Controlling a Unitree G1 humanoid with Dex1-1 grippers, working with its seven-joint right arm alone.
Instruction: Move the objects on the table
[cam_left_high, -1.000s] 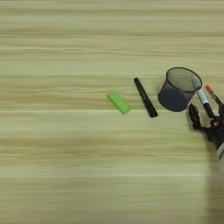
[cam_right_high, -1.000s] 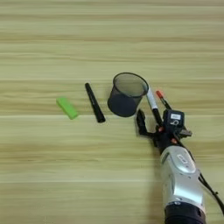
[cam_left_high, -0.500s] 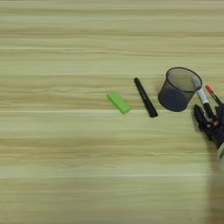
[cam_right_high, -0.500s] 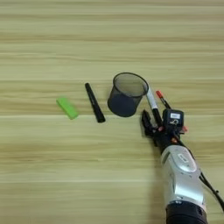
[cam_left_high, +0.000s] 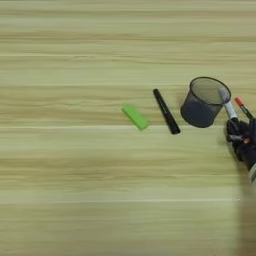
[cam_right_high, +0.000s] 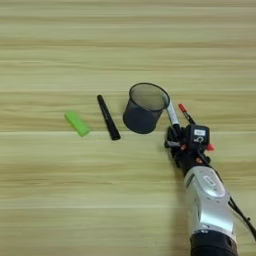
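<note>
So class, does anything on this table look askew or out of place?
The dark wire-mesh pen cup stands upright, its mouth facing up. The white-barrelled marker lies beside it, at the hand. Nothing looks spilled or damaged.

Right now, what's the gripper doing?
Right gripper: closing on the white marker, beside the pen cup.

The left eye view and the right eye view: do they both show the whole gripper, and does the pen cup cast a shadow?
Left eye view: the right gripper is cut by the edge. Right eye view: right gripper shows fully, forearm is cut by the edge; no clear shadow under the pen cup.
</note>
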